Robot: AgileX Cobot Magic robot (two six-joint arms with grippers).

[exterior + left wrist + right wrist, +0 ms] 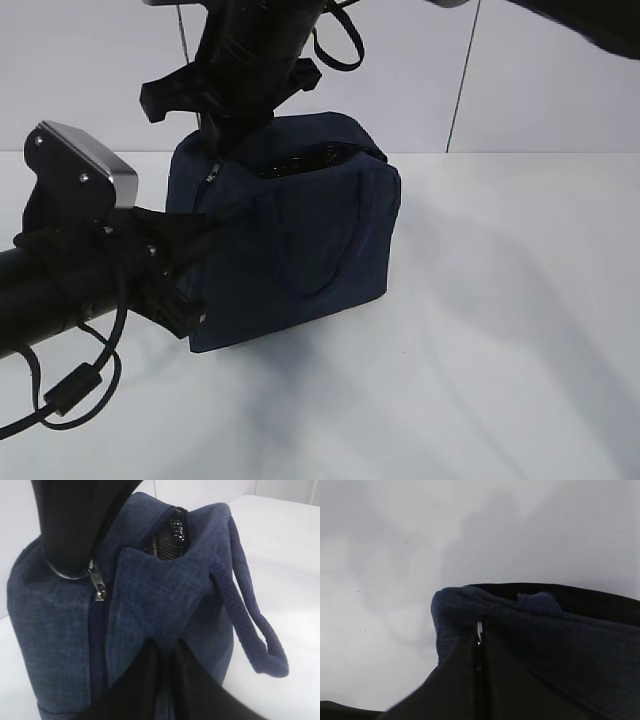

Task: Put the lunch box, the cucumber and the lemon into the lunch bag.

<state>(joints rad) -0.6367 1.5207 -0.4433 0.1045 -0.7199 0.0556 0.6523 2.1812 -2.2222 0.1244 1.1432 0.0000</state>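
Observation:
The navy lunch bag (pixel 300 240) stands upright in the middle of the white table, its top partly open. My left gripper (pixel 192 298) is shut on a fold of fabric at the bag's left side, seen in the left wrist view (pixel 167 647) against the bag (pixel 150 595). My right gripper (pixel 212 142) reaches down from above and is shut on the silver ring pull (pixel 64 574) of the zipper at the bag's top left corner; a sliver of the pull (pixel 479 629) shows between its fingers (pixel 460 680). The lunch box, cucumber and lemon are out of view.
A dark shiny lining (pixel 170 540) shows in the bag's opening. One looped handle (pixel 260 630) hangs over the bag's front side. The white table (pixel 500 380) extends around the bag; a white wall stands behind it.

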